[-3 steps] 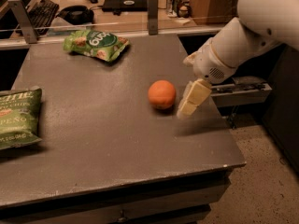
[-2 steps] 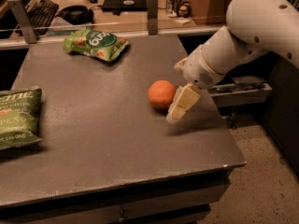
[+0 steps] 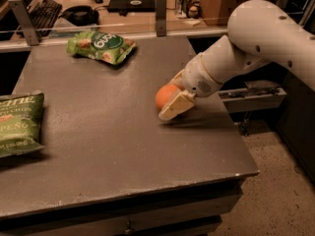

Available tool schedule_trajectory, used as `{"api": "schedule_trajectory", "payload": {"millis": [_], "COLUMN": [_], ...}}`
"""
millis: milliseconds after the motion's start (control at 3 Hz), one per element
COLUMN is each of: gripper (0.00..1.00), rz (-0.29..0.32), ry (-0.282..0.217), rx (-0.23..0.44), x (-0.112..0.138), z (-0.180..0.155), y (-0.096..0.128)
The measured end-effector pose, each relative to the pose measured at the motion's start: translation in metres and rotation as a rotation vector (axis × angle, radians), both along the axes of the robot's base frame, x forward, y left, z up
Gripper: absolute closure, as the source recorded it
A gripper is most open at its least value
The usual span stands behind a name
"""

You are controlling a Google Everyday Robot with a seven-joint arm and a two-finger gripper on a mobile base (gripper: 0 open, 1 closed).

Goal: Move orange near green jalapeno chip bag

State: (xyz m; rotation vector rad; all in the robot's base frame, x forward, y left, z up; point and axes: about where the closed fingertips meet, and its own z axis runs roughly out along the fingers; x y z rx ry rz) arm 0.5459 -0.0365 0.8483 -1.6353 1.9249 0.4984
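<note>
The orange (image 3: 164,95) rests on the grey table (image 3: 108,146), right of its middle. My gripper (image 3: 169,100) comes in from the right on the white arm and is open around the orange. One cream finger (image 3: 175,106) lies across the orange's front right side, and the other is mostly hidden behind the fruit. The green jalapeno chip bag (image 3: 18,124), dark green with pale lettering, lies flat at the table's left edge, far from the orange and the gripper.
A brighter green bag with white lettering lies at the back of the table. A rail with posts (image 3: 160,7) runs along the back edge. The table's right edge drops to the floor, where a metal frame (image 3: 252,98) stands.
My gripper has moved left from beside the orange to around it. Its near finger now covers part of the fruit. The orange has barely shifted. Both bags have stayed put.
</note>
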Motion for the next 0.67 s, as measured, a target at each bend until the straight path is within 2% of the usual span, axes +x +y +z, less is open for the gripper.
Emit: {"api": "schedule_trajectory", "payload": {"millis": [333, 667], "gripper": [0.64, 0.87], "rz": [-0.007, -0.004], "ry": [-0.017, -0.064], "rx": [0.040, 0.067], "x": [0.003, 0.005], "z": [0.015, 0.048], "y": [-0.001, -0.010]}}
